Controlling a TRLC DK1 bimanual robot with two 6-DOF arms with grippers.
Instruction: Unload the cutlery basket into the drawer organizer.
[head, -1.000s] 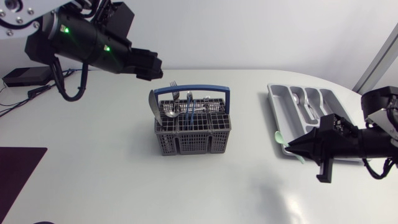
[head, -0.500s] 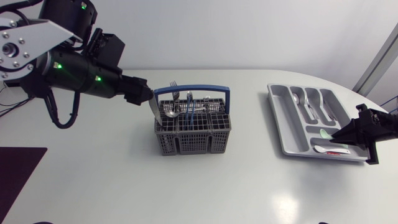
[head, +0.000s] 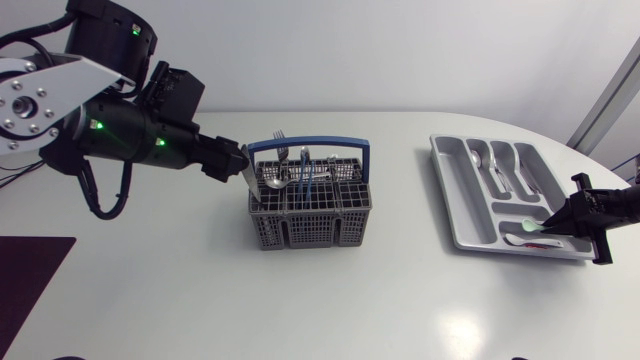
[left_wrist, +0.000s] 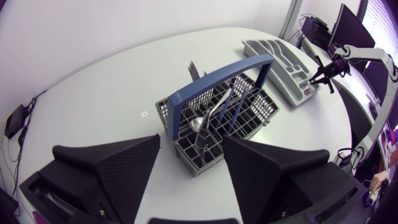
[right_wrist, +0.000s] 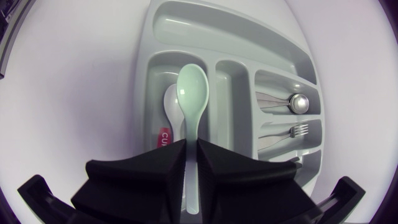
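Mint spoon (right_wrist: 191, 93), perhaps white spoon (right_wrist: 170, 109), grey organizer (right_wrist: 249, 38)

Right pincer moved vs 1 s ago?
Yes. The right pincer moved rightward, from the drawer organizer's left front corner to its right front end, with the green spoon.

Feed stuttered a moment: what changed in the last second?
The left gripper came down to the cutlery basket's left end, fingers open. The right gripper, shut on the mint-green spoon, swung from outside the drawer organizer's near corner to above the compartment holding a white spoon. Basket, organizer and stowed cutlery stayed put.
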